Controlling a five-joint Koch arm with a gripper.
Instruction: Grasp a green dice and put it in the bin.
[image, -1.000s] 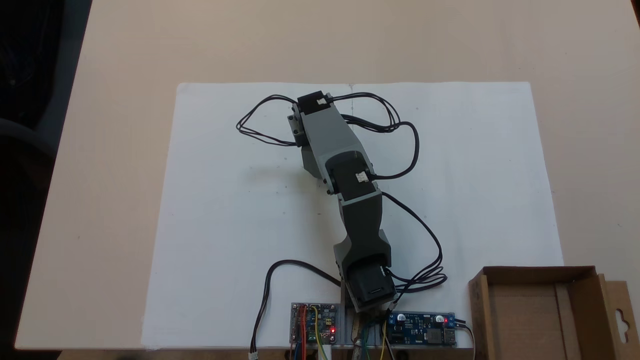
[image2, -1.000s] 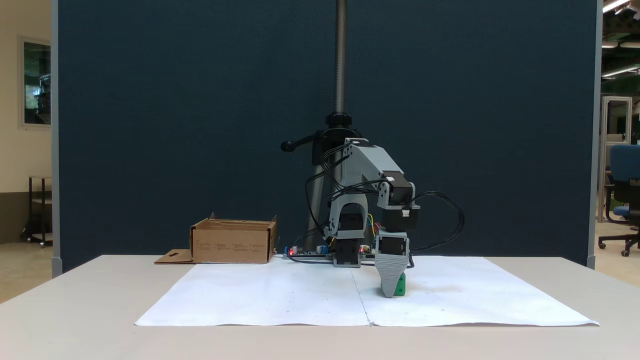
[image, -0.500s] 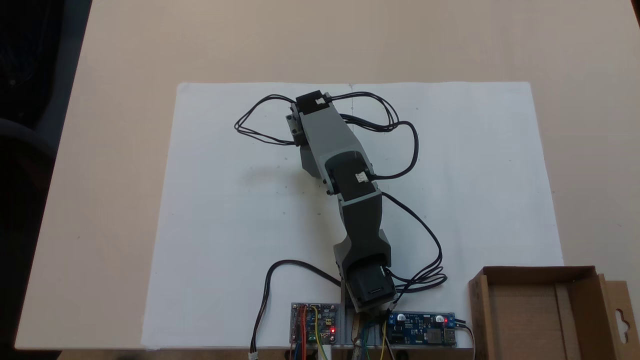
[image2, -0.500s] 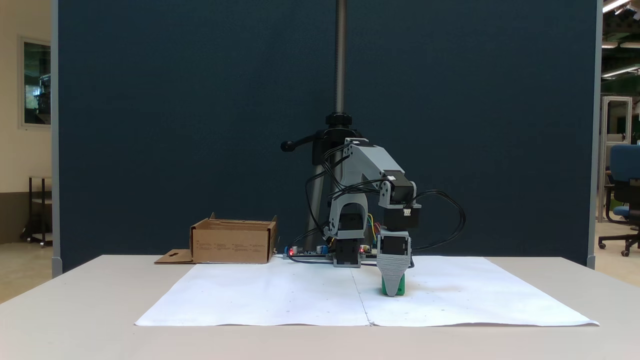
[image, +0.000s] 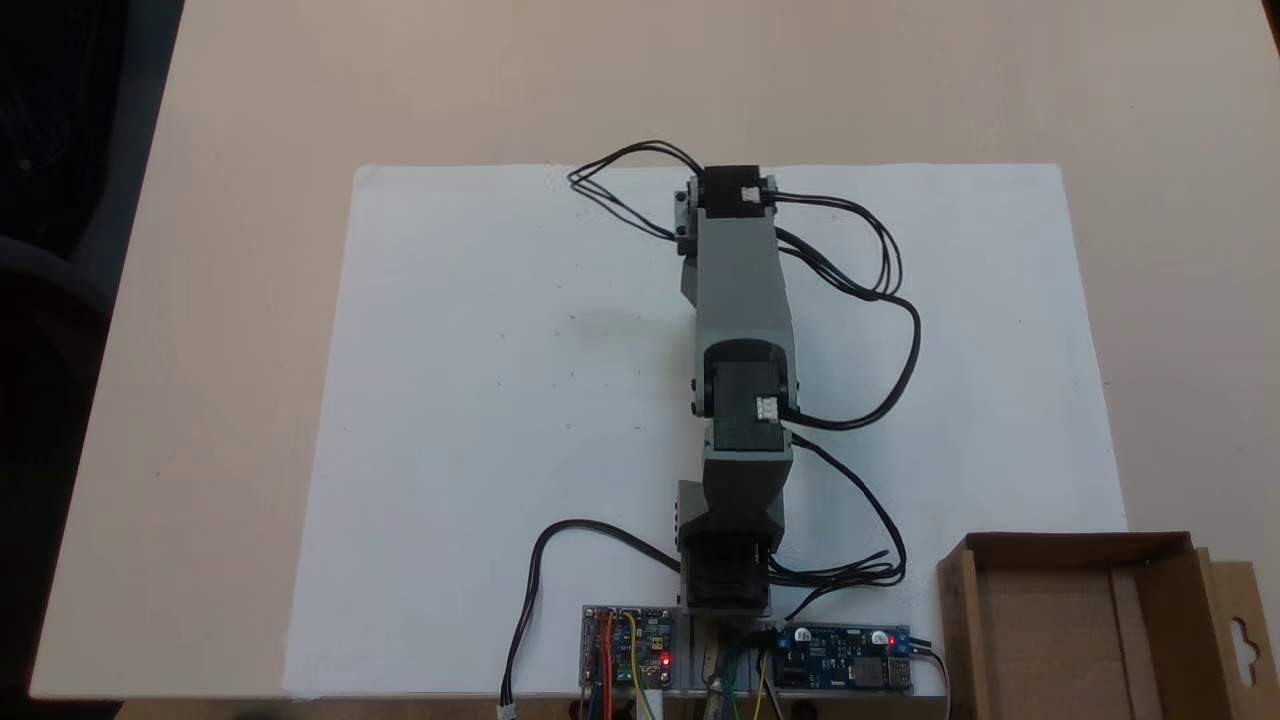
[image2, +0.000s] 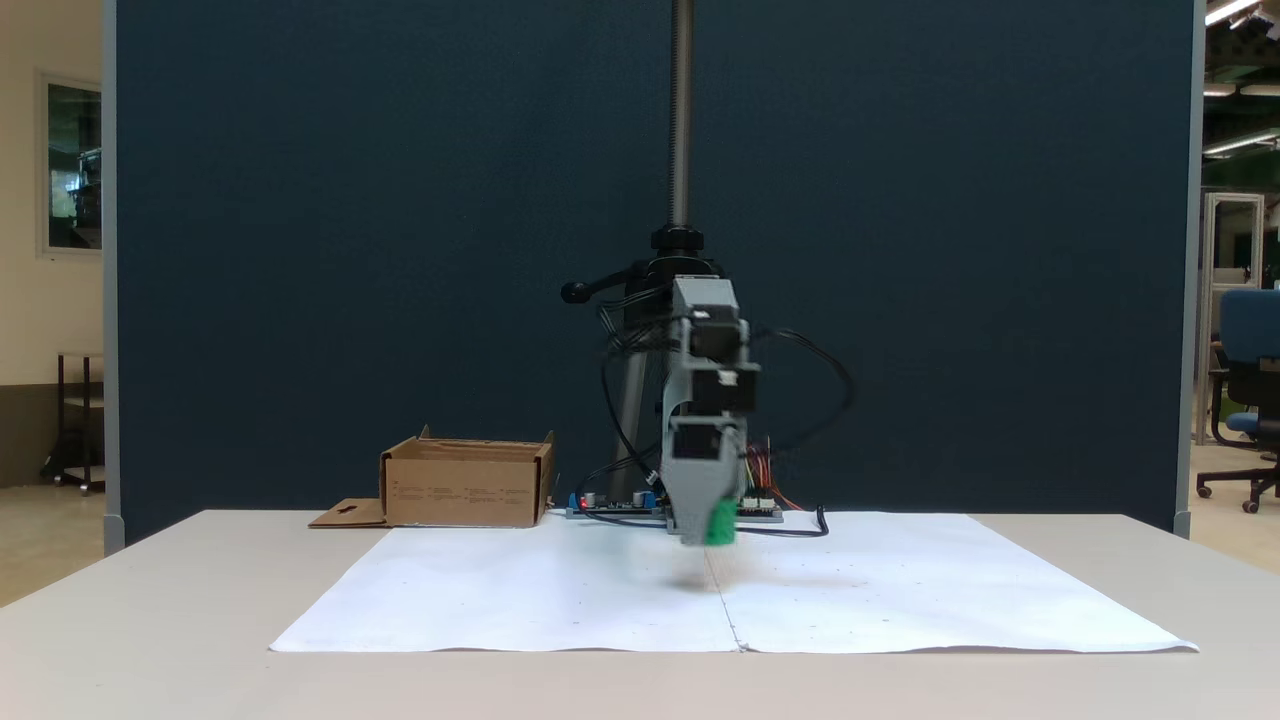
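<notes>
**Desk:** What does the side-on fixed view give us?

**Photographer:** The Koch arm faces the camera above a white paper sheet (image2: 560, 590). The gripper (image2: 708, 528) hangs clear of the paper, pinching the green dice (image2: 721, 522), which shows as a blurred green block at its tip. A faint shadow lies on the sheet beneath it.

**Desk:** And from above?

**Photographer:** The arm (image: 738, 300) stretches straight up the sheet from its base, and its own body hides the cube. The bin (image: 1075, 625), an open cardboard box, sits at the lower right corner of that view, just beside the blue circuit board (image: 845, 658). In the side-on view the same box (image2: 468, 485) stands to the left, well apart from the gripper.

**Desk:** So where does the task stand?

**Photographer:** My reading is that the grasp is made and the carry is under way. The drop is not yet done.

**Desk:** What could spoil it?

**Photographer:** The cube is small and smooth, and the blur suggests speed. A quick swing could let it slip from the jaws onto the paper. The box walls and upright flaps stand taller than the gripper's present height appears, so a low approach could knock the box or clip a flap. The loose black cables (image: 880, 300) looping beside the arm could also snag as it turns. Releasing before the cube is over the opening would send it bouncing off the rim.
</notes>
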